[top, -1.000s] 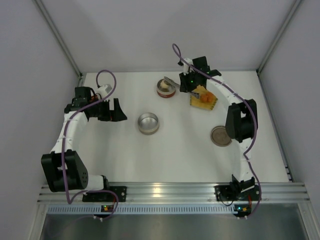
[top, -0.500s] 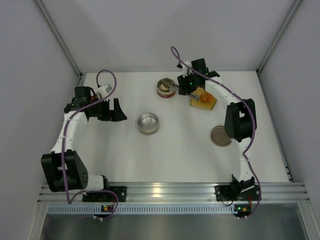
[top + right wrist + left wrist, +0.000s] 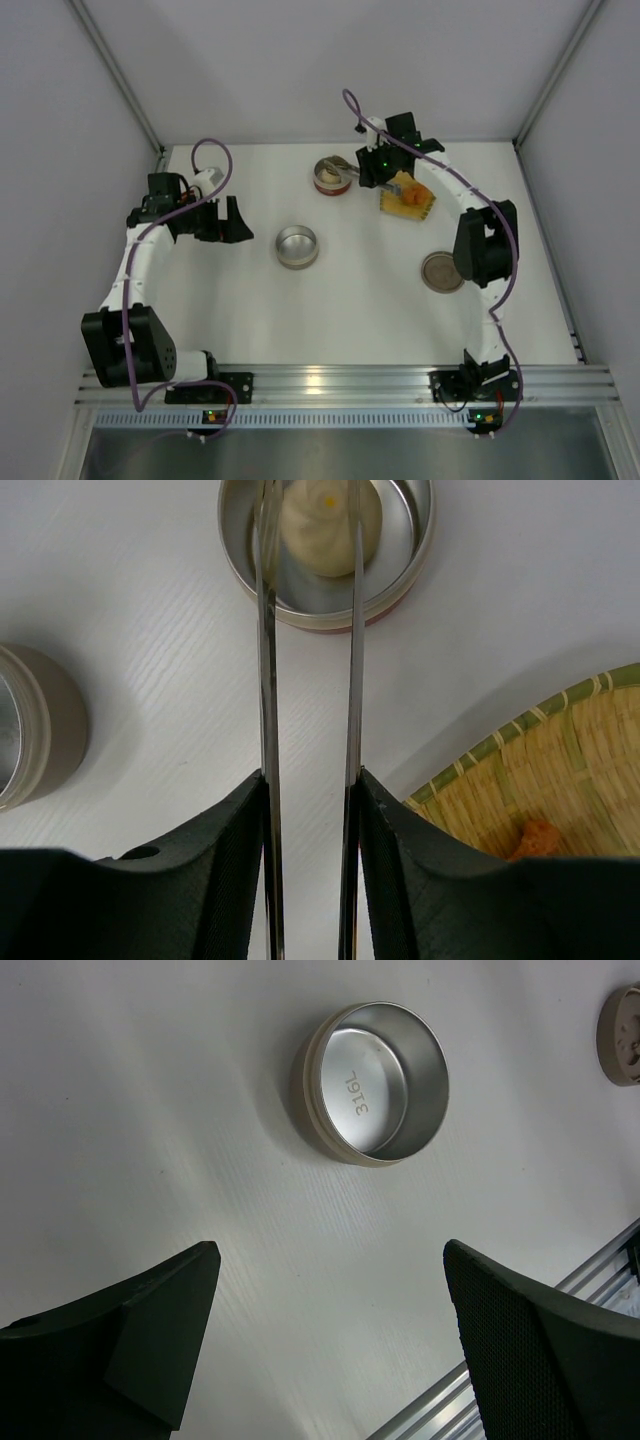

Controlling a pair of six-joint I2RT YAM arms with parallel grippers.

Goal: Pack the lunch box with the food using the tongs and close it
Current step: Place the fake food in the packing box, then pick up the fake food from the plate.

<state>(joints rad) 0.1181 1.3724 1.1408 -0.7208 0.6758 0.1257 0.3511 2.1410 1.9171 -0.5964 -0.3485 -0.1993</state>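
Observation:
My right gripper [image 3: 310, 780] [image 3: 372, 172] is shut on the tongs [image 3: 264, 680], whose two thin arms stand apart and reach over a red-banded lunch box tin [image 3: 300, 615] [image 3: 333, 176]. A whitish rounded lump [image 3: 325, 515] of food lies in that tin under the tong arms; I cannot tell whether they touch it. An orange chunk [image 3: 540, 838] rests on the yellow woven tray [image 3: 540, 770], and orange chunks [image 3: 408, 193] also show from above. My left gripper [image 3: 330, 1250] [image 3: 232, 222] is open with nothing between its fingers, near an empty silver tin [image 3: 375, 1080] [image 3: 297, 246].
A round lid [image 3: 441, 271] [image 3: 620, 1020] lies flat at the right, beside the right arm's elbow. The empty tin's side [image 3: 30, 730] shows at the left edge of the right wrist view. The aluminium rail [image 3: 340, 380] runs along the near edge.
The tong arms have spread apart in my right gripper, which shifted slightly beside the red-banded tin. The left arm has not moved.

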